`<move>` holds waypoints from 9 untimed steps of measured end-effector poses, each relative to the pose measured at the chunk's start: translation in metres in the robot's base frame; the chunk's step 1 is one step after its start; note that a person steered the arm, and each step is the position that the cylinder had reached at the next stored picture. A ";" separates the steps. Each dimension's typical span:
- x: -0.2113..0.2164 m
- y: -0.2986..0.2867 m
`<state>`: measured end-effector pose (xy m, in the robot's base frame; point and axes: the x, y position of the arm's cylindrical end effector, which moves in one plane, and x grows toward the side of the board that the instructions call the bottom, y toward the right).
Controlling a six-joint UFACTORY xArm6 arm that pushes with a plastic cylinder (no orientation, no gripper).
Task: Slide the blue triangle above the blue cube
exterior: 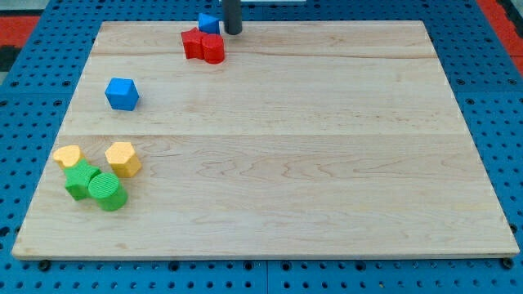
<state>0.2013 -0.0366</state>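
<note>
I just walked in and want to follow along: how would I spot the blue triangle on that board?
Start at the wooden board and look along its top edge, left of centre, where my tip comes down. The blue triangle sits right beside the tip on the view's left, just above two red blocks. It is the only blue piece up there; the blue cube lies lower, near the left edge.

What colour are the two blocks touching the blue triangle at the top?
Both red, sitting just below the blue triangle; my tip is at its right. Camera view.

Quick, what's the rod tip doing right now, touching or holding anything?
My tip: no claw, holds nothing; it sits right beside the blue triangle, on its right in the view; contact cannot be told.
</note>
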 end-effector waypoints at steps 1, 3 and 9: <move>-0.009 -0.007; -0.009 -0.077; 0.063 -0.108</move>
<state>0.2639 -0.1448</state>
